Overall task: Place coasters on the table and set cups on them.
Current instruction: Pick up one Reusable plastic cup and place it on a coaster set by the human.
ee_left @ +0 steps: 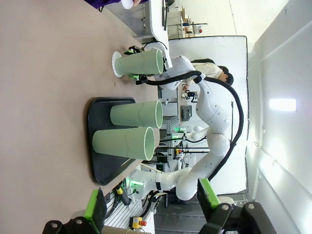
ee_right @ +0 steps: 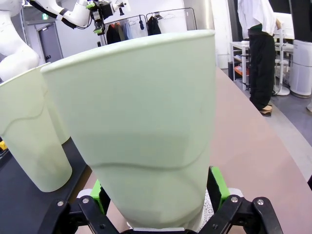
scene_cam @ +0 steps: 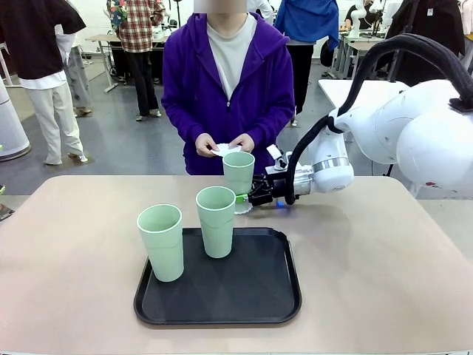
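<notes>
Right gripper (scene_cam: pixel 245 197) spread, I flank a tall mint cup (scene_cam: pixel 239 170) on its lacy coaster (ee_left: pixel 116 62); beige table (scene_cam: pixel 369 251), crowded room.

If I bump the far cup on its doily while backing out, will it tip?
Likely tips easily: the cup is tall, narrow-based and looks like light plastic. The thin paper coaster under it may slide or crumple.

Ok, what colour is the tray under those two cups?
The tray is plain black; the front view shows it best.
</notes>
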Controlling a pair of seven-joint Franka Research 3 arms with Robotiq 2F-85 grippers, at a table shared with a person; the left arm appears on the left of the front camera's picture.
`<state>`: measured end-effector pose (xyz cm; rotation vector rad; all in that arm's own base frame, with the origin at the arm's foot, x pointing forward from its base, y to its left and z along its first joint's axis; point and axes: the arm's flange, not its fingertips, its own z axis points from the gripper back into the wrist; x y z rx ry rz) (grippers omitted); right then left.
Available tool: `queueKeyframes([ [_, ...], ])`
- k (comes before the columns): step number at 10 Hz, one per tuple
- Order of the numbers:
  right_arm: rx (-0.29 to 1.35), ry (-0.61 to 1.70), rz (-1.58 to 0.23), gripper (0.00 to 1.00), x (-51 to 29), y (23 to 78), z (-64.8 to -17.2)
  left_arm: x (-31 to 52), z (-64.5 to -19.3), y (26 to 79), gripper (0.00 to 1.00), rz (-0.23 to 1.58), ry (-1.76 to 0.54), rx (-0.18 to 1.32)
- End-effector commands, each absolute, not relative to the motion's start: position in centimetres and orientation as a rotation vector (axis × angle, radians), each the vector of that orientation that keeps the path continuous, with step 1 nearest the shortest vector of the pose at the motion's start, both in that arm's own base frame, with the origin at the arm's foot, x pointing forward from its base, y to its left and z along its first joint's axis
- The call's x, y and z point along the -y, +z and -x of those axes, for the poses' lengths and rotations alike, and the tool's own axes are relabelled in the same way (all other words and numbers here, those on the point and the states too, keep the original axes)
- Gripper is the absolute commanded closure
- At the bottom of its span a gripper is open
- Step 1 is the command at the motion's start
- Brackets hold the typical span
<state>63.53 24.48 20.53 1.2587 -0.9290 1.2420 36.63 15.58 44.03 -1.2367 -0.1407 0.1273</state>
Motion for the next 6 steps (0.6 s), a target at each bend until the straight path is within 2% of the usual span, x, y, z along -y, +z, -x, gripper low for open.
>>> queueKeyframes([
  [1, 0.916, 1.273, -1.260, 0.00, -24.80, 20.54, -64.31, -15.54, -36.64, 44.22, 0.00, 1.247, 0.125, 0.149],
  [6, 0.893, 1.286, -1.246, 0.00, -24.52, 20.75, -64.25, -15.54, -36.64, 44.22, 0.00, 1.247, 0.125, 0.149],
])
